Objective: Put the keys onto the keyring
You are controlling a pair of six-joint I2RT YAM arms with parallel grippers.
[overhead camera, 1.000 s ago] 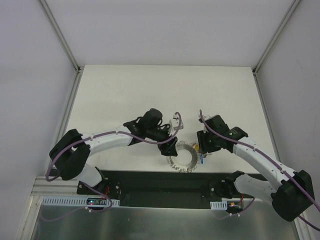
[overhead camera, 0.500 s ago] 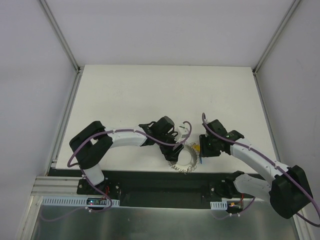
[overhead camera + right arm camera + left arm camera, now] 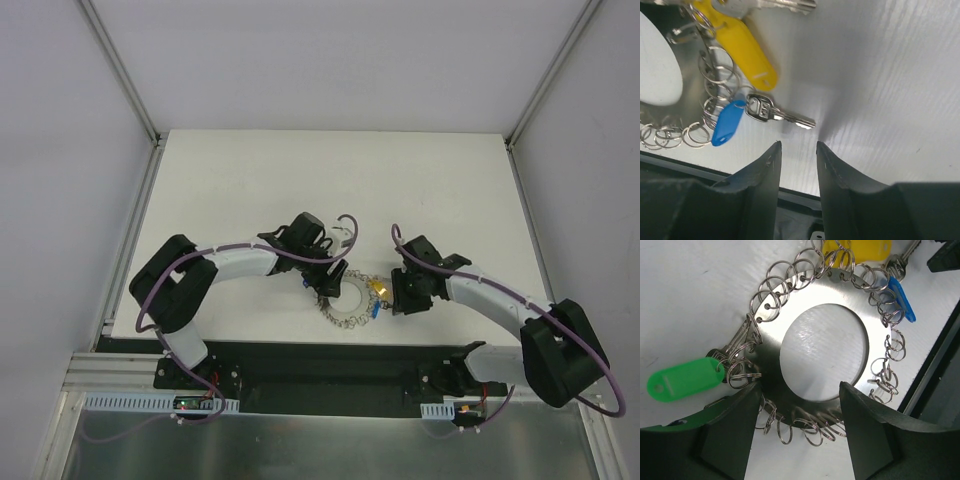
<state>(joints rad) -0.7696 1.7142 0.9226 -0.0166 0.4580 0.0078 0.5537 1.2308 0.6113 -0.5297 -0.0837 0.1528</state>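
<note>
On the white table [image 3: 250,190] the left gripper [image 3: 800,388] hovers over one edge of the keyring [image 3: 840,305]. Its jaws are well apart and grip nothing as far as I can make out, since the dark fingers seem to sit above the metal rather than pinch it. The right gripper [image 3: 797,145], just off the keyring's opposite side, has its jaws parted only narrowly, with bare table between them. The keyring lies flat, fringed with small split rings [image 3: 775,285] — the green-tagged key [image 3: 682,380] hangs off the side by the left gripper, the yellow-tagged key [image 3: 747,47] and blue-tagged key [image 3: 726,124] off the side facing the right gripper.
</note>
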